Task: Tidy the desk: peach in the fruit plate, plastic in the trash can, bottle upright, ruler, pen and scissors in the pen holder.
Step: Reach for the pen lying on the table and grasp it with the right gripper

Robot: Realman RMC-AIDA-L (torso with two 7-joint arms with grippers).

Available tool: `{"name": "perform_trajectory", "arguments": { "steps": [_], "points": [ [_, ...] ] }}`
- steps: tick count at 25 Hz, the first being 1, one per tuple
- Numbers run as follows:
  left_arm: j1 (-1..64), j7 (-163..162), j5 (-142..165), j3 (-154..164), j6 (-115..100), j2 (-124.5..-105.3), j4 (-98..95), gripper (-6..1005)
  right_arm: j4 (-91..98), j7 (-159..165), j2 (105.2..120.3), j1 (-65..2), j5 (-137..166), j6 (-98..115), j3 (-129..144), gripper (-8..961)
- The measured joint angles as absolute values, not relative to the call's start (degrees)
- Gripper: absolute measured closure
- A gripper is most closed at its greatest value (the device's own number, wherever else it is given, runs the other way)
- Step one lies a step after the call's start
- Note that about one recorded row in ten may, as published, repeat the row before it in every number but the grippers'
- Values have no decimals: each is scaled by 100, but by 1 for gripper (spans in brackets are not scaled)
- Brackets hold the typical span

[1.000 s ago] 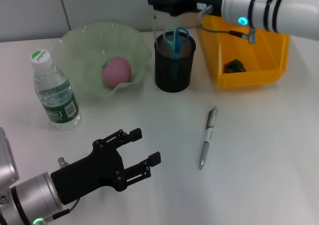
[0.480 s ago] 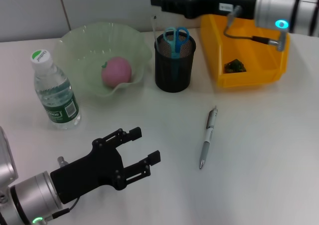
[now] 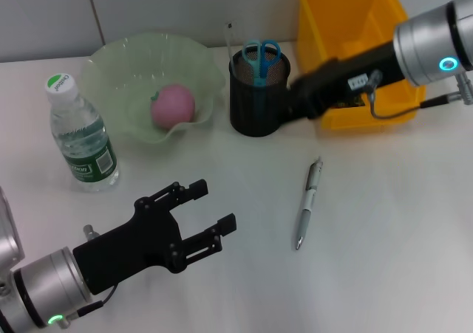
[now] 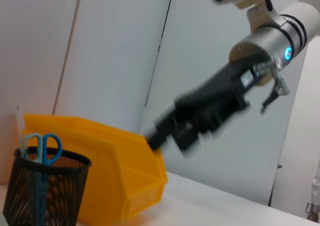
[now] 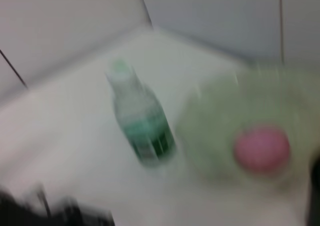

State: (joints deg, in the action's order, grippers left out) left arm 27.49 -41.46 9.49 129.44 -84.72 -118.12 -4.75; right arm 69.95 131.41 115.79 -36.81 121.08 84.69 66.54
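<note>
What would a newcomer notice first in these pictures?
Probably the bright yellow trash can at the desk's far right, with the right gripper in front of it, close to the black pen holder. Next, the pink peach in the green fruit plate, and the lone pen lying mid-desk.

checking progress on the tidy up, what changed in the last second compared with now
The right gripper swung down from above the pen holder and trash can to a spot still well above the desk near the holder, in front of the bin. The left gripper barely shifted. Peach, bottle, scissors, ruler and pen stayed put.
</note>
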Motion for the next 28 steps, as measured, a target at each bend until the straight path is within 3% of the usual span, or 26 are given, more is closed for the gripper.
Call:
{"name": "perform_trajectory", "arguments": {
  "steps": [8,13,20,28],
  "points": [
    [2784,-4132,949,12890,-8473,-11813,-516,244,6959,14496,11748,-4603,14353,9809,6709,400],
    [2771,-4124,949,12891,-8474,-11820,-574,244,6468,13677,11756,-4881,14653,9946,6823,401],
    [2675,-4155,951,12893,-8483,-11824,-663,244,5860,11922,11651,-5174,14789,9690,6815,402],
    [2595,-4131,995,12924,-8481,-11830,-660,245,5902,10134,11731,-5352,15014,9942,7282,405]
  ]
}}
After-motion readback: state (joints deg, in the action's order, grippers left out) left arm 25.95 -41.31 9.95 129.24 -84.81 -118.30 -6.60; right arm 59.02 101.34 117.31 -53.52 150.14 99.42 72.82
